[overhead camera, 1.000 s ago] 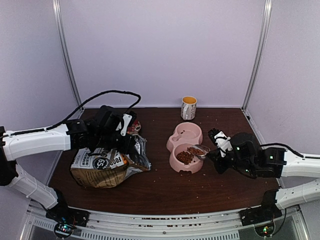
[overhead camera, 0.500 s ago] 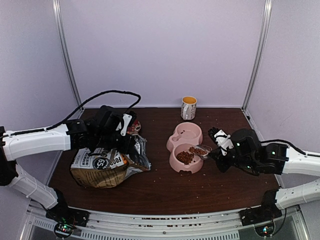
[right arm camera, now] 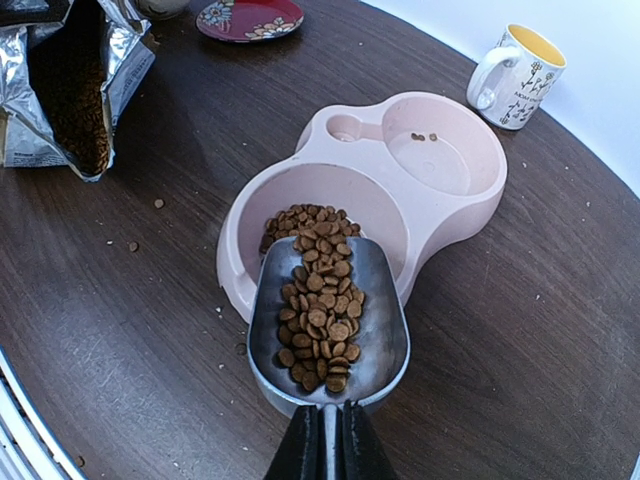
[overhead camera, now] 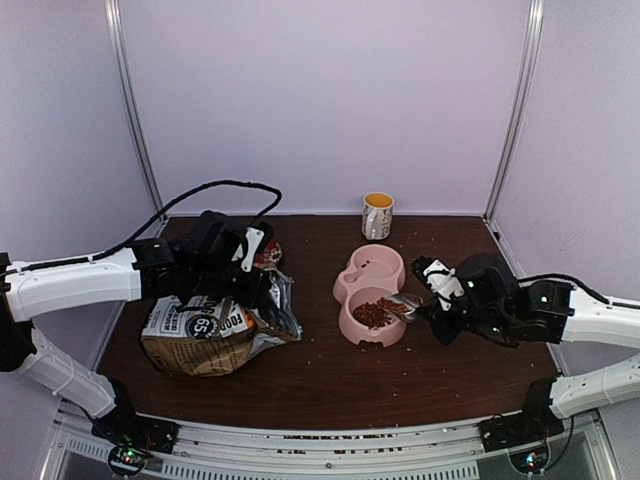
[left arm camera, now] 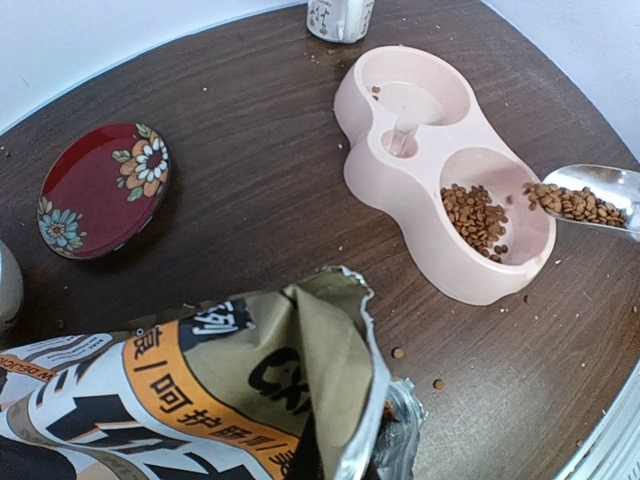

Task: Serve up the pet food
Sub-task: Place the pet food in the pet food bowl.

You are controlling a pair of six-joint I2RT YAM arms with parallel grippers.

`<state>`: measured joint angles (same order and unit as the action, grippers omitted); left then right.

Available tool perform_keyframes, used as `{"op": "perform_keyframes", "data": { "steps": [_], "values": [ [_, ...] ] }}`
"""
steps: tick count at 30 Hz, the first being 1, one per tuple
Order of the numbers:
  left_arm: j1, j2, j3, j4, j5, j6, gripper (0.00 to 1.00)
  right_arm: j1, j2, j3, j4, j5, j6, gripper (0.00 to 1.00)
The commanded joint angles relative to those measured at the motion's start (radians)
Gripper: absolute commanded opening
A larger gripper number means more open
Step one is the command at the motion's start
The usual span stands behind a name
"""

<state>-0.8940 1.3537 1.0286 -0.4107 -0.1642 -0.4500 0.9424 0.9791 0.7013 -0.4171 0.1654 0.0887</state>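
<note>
Nudging further over the bowl (right arm camera: 233,250) rim, right end effector (right arm camera: 325,445), clamped on the scoop (right arm camera: 378,335), has kibble (right arm camera: 320,320) about to pour.

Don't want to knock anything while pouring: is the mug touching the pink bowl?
Apart. Right wrist view shows bare brown tabletop between the mug and the pink bowl.

Pet food bag (overhead camera: 215,335), "65" in circle
</note>
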Motion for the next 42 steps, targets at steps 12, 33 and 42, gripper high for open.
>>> {"op": "perform_keyframes", "data": {
  "steps": [12, 33, 42],
  "values": [
    [0.006, -0.037, -0.009, 0.118, -0.054, 0.004, 0.00, -0.029, 0.070, 0.063, 0.005, -0.075, -0.031, 0.00],
    [0.006, -0.056, -0.020, 0.141, -0.037, 0.041, 0.00, -0.060, 0.222, 0.247, -0.226, -0.120, -0.080, 0.00],
    [0.006, -0.092, -0.067, 0.185, 0.011, 0.053, 0.00, -0.063, 0.253, 0.338, -0.311, -0.092, -0.148, 0.00]
  ]
}}
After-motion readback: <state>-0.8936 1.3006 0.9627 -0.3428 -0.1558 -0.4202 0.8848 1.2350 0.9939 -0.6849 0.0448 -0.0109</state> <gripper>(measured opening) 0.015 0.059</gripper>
